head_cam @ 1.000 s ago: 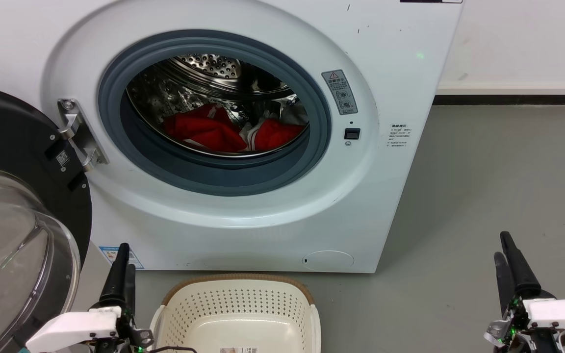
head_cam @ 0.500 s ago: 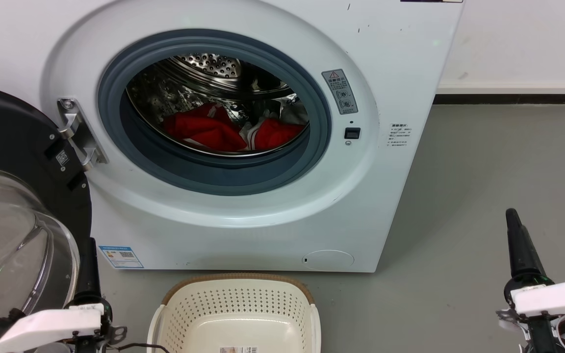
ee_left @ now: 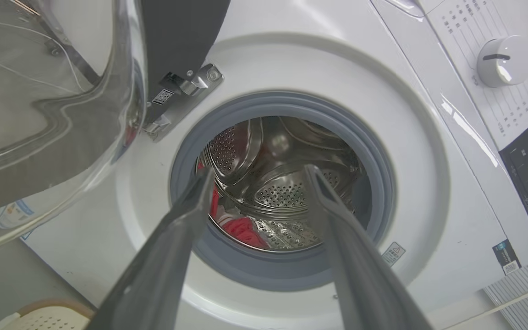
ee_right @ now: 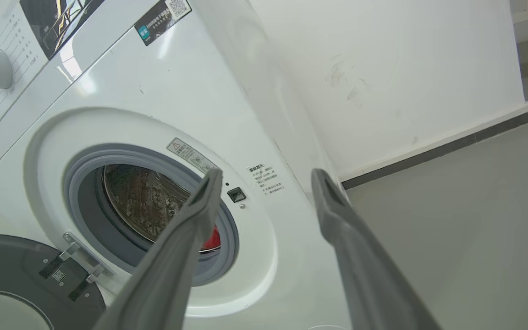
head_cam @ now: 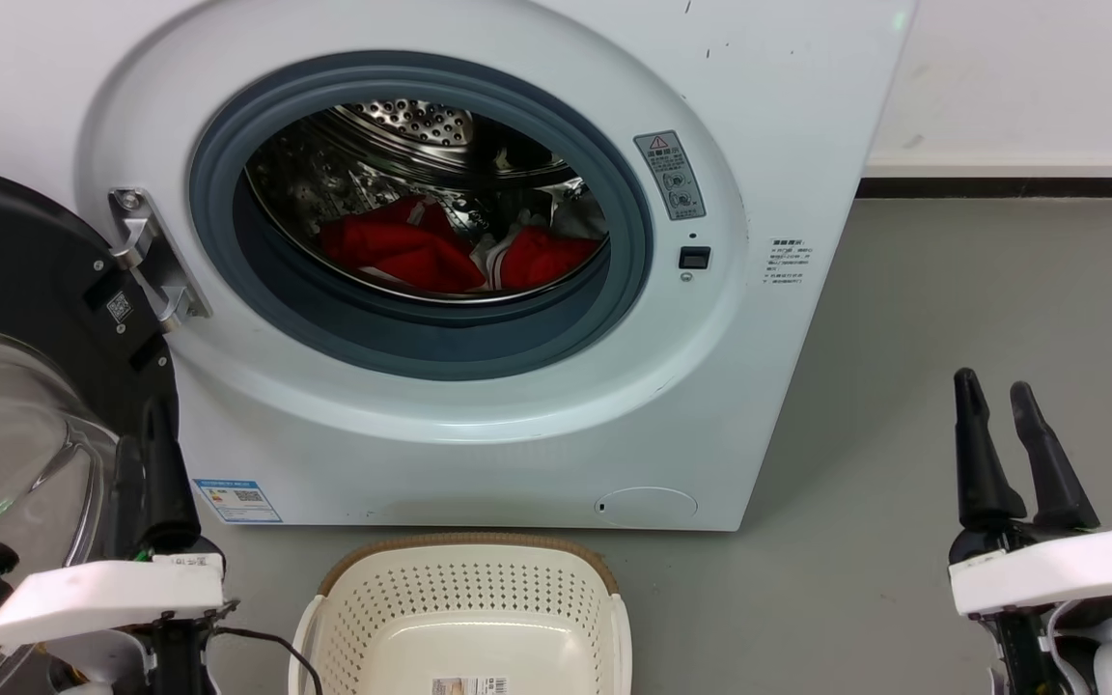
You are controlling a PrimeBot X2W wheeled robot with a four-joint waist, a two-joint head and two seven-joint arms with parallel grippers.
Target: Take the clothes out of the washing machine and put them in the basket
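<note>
The washing machine (head_cam: 768,125) stands with its porthole open. Red clothes (head_cam: 406,253) with white trim lie low in the steel drum, and also appear as clothes (ee_left: 244,229) and clothes (ee_right: 213,239) in the wrist views. The cream basket (head_cam: 464,579) sits on the floor right below the porthole, nothing but a label in it. My left gripper (head_cam: 143,434) is open at the lower left, in front of the door glass, fingers (ee_left: 190,206) spread toward the drum. My right gripper (head_cam: 992,386) is open at the lower right over the floor, holding nothing.
The black-framed glass door (head_cam: 25,290) hangs swung out to the left, close beside my left gripper. Its hinge (head_cam: 146,256) juts from the front panel. Grey floor (head_cam: 952,290) stretches to the right of the machine up to a white wall with a dark skirting (head_cam: 1000,188).
My left gripper has shifted left and risen toward the door glass. My right gripper has risen, and its two fingers now show spread apart. The head view has shifted slightly.
</note>
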